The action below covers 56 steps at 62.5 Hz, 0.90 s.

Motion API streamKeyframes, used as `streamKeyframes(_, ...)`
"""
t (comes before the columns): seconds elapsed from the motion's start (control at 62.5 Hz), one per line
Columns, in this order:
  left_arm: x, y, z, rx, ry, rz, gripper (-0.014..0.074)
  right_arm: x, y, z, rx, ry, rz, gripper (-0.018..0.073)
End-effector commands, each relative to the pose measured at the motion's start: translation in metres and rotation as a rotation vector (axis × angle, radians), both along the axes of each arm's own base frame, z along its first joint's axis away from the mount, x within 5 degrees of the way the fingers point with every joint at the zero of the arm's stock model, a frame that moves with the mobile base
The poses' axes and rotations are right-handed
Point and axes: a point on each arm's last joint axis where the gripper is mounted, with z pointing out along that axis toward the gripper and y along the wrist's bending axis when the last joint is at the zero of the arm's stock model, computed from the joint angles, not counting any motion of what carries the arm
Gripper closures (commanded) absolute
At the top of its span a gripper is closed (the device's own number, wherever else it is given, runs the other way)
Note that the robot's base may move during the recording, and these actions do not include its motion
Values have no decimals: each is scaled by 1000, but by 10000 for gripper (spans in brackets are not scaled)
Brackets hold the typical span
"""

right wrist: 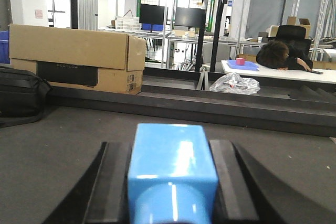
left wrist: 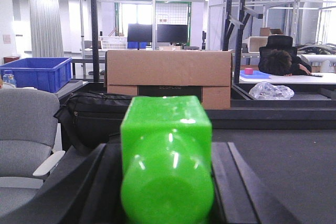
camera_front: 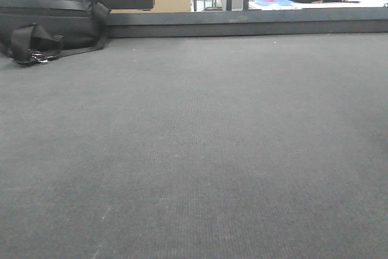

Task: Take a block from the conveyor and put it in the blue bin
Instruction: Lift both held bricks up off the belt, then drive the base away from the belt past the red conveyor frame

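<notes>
Both cropped below, green block [left wrist: 167,156], blue block [right wrist: 172,171]

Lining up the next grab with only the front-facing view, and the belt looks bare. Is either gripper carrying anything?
Observer: In the left wrist view a green block sits in the left gripper; clamped or not, I can't tell.
Operator: And the right?
Observer: A blue block sits the same way in the right gripper.
Operator: Where's the bin?
Observer: The blue bin shows far left in the left wrist view, behind a grey chair.
</notes>
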Motion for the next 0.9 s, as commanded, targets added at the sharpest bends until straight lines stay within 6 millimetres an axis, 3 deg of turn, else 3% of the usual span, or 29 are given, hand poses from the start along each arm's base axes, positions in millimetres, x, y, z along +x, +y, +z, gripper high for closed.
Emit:
streamKeyframes(0.0,-1,0,1,-5,-16,-3,708,-1,0,3,5,-23,0,721)
streamKeyframes(0.88,-4,0,2,-5,-29,-3,708,-1,0,4,6,-24,0,721)
